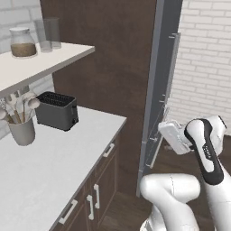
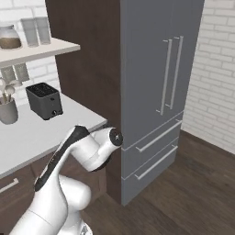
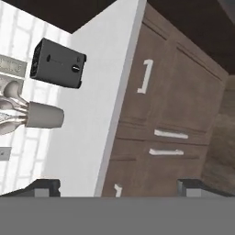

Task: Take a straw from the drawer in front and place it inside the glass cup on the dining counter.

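Gripper [image 3: 117, 186] fingers spread wide, empty, bottom of frame, closed drawer [image 3: 149, 78] upper centre, black toaster [image 3: 58, 63] upper left on white worktop [image 3: 98, 101]

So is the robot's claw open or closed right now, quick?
Gripper: open, jaws spread wide, holding nothing. It points at the worktop edge and the dark cabinet fronts.

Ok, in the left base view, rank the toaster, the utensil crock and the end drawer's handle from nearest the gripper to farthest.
1. Drawer handle, under the counter at its right end.
2. Toaster, at the back of the counter.
3. Utensil crock, farthest left.
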You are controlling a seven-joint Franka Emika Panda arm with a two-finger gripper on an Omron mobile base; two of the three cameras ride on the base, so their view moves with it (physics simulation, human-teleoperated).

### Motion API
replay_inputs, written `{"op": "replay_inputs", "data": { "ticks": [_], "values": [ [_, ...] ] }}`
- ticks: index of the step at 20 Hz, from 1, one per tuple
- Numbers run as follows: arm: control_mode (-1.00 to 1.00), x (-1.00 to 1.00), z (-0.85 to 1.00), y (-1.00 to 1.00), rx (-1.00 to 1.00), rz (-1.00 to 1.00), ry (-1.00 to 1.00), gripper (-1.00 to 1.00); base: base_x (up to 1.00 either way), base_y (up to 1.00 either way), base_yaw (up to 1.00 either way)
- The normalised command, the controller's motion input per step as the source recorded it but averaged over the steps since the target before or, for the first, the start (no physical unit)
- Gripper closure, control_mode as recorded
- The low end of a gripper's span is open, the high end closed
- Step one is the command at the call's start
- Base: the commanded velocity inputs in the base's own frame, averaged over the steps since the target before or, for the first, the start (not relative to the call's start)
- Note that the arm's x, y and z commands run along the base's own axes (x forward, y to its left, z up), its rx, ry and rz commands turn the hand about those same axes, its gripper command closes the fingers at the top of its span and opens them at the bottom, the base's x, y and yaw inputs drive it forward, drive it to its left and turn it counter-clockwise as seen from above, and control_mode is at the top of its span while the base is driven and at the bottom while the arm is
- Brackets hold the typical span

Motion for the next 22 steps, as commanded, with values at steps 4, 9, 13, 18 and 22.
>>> {"op": "replay_inputs", "data": {
  "ticks": [4, 9, 13, 18, 22],
  "values": [
    [-1.00, 0.66, -0.04, 0.00, 0.09, 0.00, 0.07, -1.00, 0.00, 0.00, 0.00],
    [-1.00, 0.88, -0.06, 0.00, 0.00, 0.00, 0.09, -1.00, 0.00, 0.00, 0.00],
    [-1.00, 0.66, -0.08, 0.00, 0.00, 0.00, 0.09, -1.00, 0.00, 0.00, 0.00],
    [-1.00, 0.27, -0.59, 0.00, 0.01, 0.00, -0.11, -1.00, 0.00, 0.00, 0.00],
    [-1.00, 0.14, -0.73, 0.00, 0.03, 0.00, -0.16, -1.00, 0.00, 0.00, 0.00]
  ]
}}
